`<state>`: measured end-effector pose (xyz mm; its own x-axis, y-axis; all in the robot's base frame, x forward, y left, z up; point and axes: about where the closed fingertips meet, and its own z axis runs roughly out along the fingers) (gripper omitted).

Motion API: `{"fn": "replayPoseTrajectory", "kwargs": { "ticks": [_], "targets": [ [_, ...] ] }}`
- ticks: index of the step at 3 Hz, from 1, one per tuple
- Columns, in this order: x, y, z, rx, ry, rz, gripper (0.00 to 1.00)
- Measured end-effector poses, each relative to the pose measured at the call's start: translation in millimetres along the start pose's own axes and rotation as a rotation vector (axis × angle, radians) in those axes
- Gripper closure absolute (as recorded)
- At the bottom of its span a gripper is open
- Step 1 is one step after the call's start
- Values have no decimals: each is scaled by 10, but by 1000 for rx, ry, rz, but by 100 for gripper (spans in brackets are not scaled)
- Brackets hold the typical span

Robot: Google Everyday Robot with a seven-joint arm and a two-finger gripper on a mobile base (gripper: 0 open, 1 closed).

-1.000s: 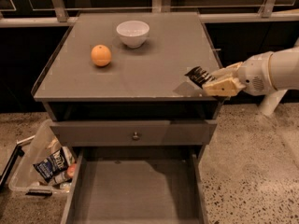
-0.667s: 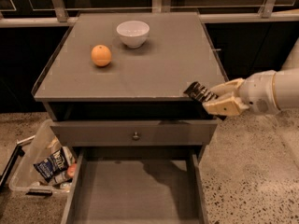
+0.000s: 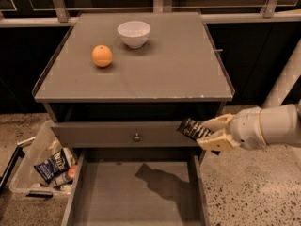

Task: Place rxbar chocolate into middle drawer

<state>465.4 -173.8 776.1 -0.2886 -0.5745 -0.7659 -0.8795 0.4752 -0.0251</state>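
Inspected: gripper (image 3: 203, 134), at the right front corner of the desk (image 3: 164, 74), level with the closed drawer front (image 3: 103, 134) and its round knob (image 3: 136, 137). Both fingers (image 3: 218, 122) clamped on the rxbar chocolate (image 3: 189, 127), one above and one below. Grip judged firm, no slack seen.

Bar airborne, carried by the fingers alone. Long axis clearly slanted, dipping toward the wrist. Free end projecting left past the fingertips and overlapping the right end of the drawer front in this view. Whether touching that front or just clear of it: cannot tell.

Pulled open below and to the left of the bar: middle drawer (image 3: 101, 197). Flat grey floor, marked only by a shadow (image 3: 160, 182). Right side wall (image 3: 197, 192) almost directly beneath the fingertips.

Deciding relation: target down and leftward from the bar, with the held end over or just outside the right wall. Judged necessary: a shift left toward the drawer's middle before or during descent, to pass inside the wall and stay clear of the drawer front above. Risk judged: release from this position likely to land on the wall edge or beyond it.

Not involved: orange (image 3: 102, 56) and white bowl (image 3: 134, 33) on the desk top, well apart from the gripper. Also a bin (image 3: 23, 173) with a snack bag (image 3: 51, 166) on the ground at left.
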Motion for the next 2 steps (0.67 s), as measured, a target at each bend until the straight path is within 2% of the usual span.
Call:
{"fn": "replayPoseTrajectory", "kwargs": {
  "ticks": [1,2],
  "targets": [
    [294,116,252,-13,28,53,100],
    [306,127,266,-14,30,55,100]
  ]
}}
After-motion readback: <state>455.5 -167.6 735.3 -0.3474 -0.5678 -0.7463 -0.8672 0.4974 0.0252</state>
